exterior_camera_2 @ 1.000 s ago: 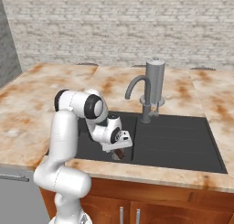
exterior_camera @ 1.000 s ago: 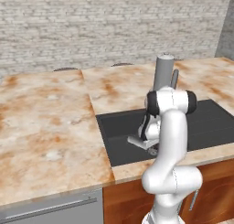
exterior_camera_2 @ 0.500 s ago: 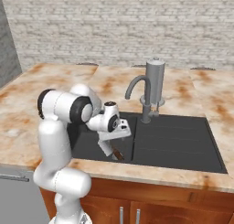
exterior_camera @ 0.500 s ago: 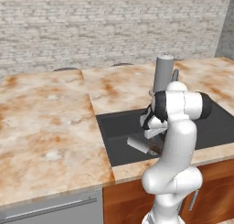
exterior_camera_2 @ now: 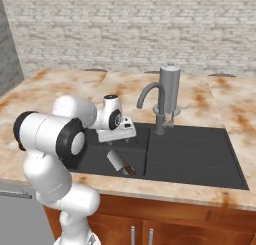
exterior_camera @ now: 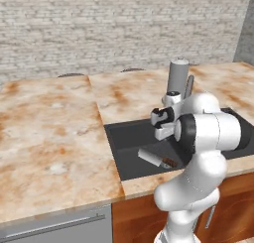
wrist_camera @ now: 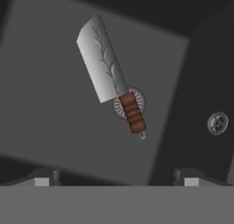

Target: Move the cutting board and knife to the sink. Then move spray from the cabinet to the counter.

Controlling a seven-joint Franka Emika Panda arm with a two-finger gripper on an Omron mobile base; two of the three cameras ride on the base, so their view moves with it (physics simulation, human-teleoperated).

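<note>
Grey-bladed knife (wrist_camera: 112, 79), brown handle: lies flat on the dark sink (wrist_camera: 41, 104) floor, centre of the hand view, handle over the drain (wrist_camera: 137, 99). Gripper (wrist_camera: 116, 176): fingers spread wide at the frame's bottom, holding nothing, apart from the knife. Faucet (exterior_camera_2: 167, 96): right-centre in the right base view.

Flanking base views, hand view above sink (exterior_camera: 130, 138)

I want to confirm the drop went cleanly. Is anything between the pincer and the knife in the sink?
Nothing visible. The open pincer hangs above the knife, which lies flat on the sink floor, its handle over the drain; only clear space lies between them.
</note>
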